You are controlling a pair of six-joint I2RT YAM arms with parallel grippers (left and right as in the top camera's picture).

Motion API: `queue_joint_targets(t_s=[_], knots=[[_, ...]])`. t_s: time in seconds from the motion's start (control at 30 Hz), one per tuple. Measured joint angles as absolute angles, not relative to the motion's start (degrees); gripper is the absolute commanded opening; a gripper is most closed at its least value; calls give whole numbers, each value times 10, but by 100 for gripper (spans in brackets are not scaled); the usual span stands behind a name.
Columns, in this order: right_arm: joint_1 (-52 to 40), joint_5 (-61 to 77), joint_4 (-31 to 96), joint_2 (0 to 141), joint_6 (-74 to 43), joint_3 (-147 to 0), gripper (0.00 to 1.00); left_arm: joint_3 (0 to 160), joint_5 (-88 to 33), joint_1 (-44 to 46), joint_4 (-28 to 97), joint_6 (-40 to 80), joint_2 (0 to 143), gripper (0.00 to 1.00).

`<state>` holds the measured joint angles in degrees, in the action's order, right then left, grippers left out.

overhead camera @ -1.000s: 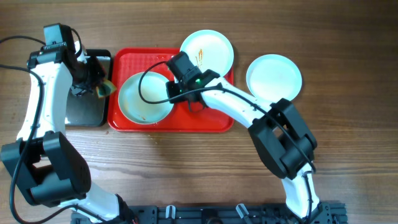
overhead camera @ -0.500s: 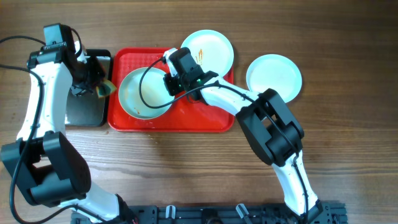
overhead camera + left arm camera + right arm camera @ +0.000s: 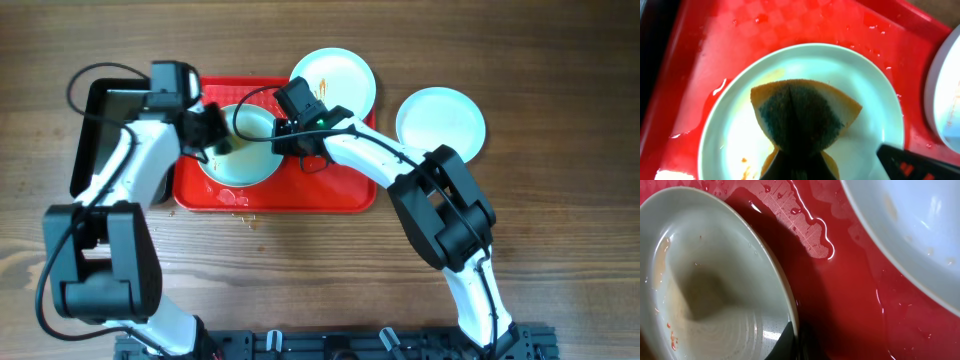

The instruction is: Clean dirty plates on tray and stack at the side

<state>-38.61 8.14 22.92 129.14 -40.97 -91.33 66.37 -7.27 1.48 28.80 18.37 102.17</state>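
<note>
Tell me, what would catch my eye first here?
The red tray, wet and in the middle of the wooden table, stands out first. Both arms meet over a pale plate on it: the left gripper holds a sponge over it, the right gripper pinches its rim. A sauce-streaked plate overlaps the tray's far right corner; a clean plate lies on the table to its right.

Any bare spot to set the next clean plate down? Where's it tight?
Bare wood right of the clean plate, out to the table edge. Crowded on the tray: left gripper with sponge and right gripper both on the left plate.
</note>
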Motion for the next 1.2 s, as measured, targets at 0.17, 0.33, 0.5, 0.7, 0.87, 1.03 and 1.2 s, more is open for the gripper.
queue_joint_targets(t_s=[0.17, 0.33, 0.5, 0.7, 0.87, 1.03, 1.2], knots=[[-386, 83, 225, 1291, -407, -913, 4, 634, 26, 43, 297, 184, 1051, 4], [-390, 91, 225, 1291, -407, -913, 4, 635, 53, 29, 356, 157, 1052, 4], [-388, 90, 222, 1292, -407, -913, 4, 625, 65, 25, 186, 134, 1055, 4], [-388, 89, 222, 1292, -402, -913, 4, 623, 32, 27, 51, 131, 1058, 4], [-388, 89, 218, 1292, -398, -912, 4, 625, 36, 27, 242, 156, 1043, 4], [-388, 89, 219, 1292, -387, -912, 4, 599, 9, 26, 269, 173, 1041, 4], [-386, 88, 219, 1292, -379, -912, 4, 590, -198, 22, 322, 101, 1040, 4]])
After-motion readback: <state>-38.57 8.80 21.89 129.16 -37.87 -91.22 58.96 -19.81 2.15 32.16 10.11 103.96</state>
